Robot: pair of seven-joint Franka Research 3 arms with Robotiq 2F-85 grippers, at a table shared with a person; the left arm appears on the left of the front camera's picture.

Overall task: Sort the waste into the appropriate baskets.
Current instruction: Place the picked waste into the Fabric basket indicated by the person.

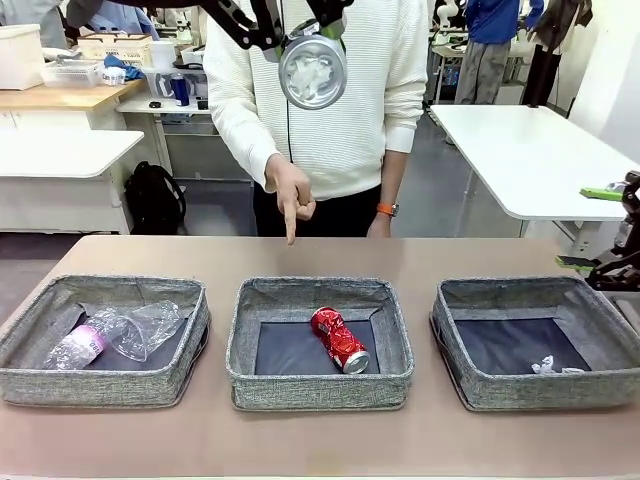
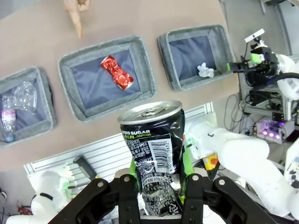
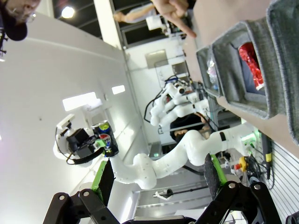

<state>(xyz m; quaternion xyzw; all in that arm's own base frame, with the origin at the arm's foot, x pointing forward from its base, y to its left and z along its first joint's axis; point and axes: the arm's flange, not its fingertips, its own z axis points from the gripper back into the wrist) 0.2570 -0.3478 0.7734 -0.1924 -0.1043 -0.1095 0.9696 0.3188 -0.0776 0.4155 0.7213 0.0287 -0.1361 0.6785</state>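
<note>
Baskets, three in a row: left one point(image 1: 190, 345) with two clear bottles point(image 1: 115, 335), middle point(image 1: 395, 335) with one red can point(image 1: 339, 339), right point(image 1: 450, 340) with one white scrap point(image 1: 549, 366). A hand point(image 1: 290, 190) points toward the middle basket.

Left wrist: left gripper point(image 2: 161, 179), high above the middle basket, clamps one dark can point(image 2: 155, 154) on its side.

Right wrist: right gripper point(image 3: 159, 179) fingers spread, holding nothing.
</note>
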